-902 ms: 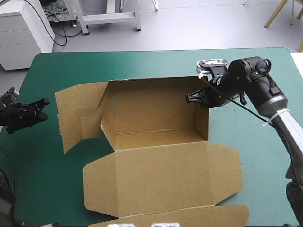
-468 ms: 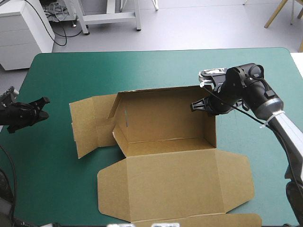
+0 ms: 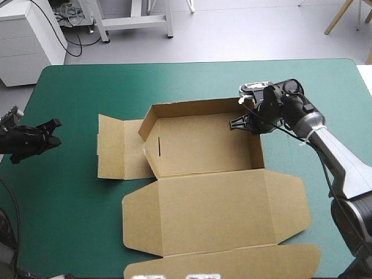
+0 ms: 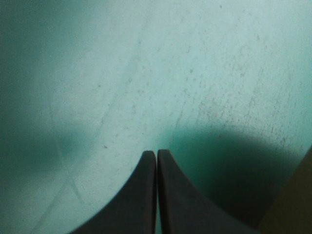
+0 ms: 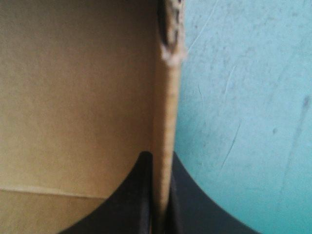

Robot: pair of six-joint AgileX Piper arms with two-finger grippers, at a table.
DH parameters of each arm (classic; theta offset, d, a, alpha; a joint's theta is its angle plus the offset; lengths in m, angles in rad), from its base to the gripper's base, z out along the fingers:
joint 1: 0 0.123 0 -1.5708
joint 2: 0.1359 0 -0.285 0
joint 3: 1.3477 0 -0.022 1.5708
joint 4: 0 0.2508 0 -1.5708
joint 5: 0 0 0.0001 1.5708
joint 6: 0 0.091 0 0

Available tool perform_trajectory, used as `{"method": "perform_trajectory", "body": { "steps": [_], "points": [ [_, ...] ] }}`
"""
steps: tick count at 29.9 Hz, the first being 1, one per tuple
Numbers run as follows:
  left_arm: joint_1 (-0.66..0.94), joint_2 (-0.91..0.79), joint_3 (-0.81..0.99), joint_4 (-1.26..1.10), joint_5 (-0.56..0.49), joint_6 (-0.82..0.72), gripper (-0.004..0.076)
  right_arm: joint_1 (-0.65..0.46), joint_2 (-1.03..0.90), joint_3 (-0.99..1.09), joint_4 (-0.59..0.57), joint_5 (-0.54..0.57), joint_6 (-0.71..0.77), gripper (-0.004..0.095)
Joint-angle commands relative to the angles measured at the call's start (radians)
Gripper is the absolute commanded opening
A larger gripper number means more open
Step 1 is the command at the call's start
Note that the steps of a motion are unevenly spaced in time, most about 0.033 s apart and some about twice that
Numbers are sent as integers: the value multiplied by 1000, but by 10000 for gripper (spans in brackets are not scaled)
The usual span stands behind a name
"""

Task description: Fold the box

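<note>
Teal-green, matte and faintly scuffed across the whole counter (image 3: 75, 87). At the far left, near that edge: the left gripper (image 3: 53, 132), black fingers (image 4: 131, 204) pressed together into one pointed arch over bare cover, well apart from the board. Next, mid-counter, the box (image 3: 203, 148): brown corrugated sheet, dull and fibrous, already up as an open tray, with an end flap (image 3: 119, 154) lying flat to its left and the broad lid (image 3: 215, 212) spread flat toward the near edge, its corners cut on the slant. At the right, the right gripper (image 3: 235, 123), fingers pinching the tray's right wall (image 5: 165, 112) close to the far corner, one inside and one outside, the board's raw edge fuzzy where cut. Judged as the step in hand: lowering the whole box back onto the counter by that wall. To do it well: keep the pinch square to the crease, ease the base down level, spare the fluting from crushing, and bring the idle left side in for the flat end flap, probably the next piece to raise and tuck.
</note>
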Motion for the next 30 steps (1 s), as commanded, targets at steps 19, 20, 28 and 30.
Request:
{"method": "perform_trajectory", "body": {
  "steps": [19,20,28,30],
  "points": [
    [2,-45,-24,-53,-2,-2,-10,-1,-12,-107,-88,-128,67,869],
    [2,-45,-24,-53,-2,-2,-10,-1,-12,-136,-88,-105,67,868],
    [2,-45,-24,-116,27,19,-10,-1,-13,-416,-105,144,12,860],
    [2,-45,-24,-118,32,19,-10,-1,-34,-440,-90,141,11,858]
  ]
}}
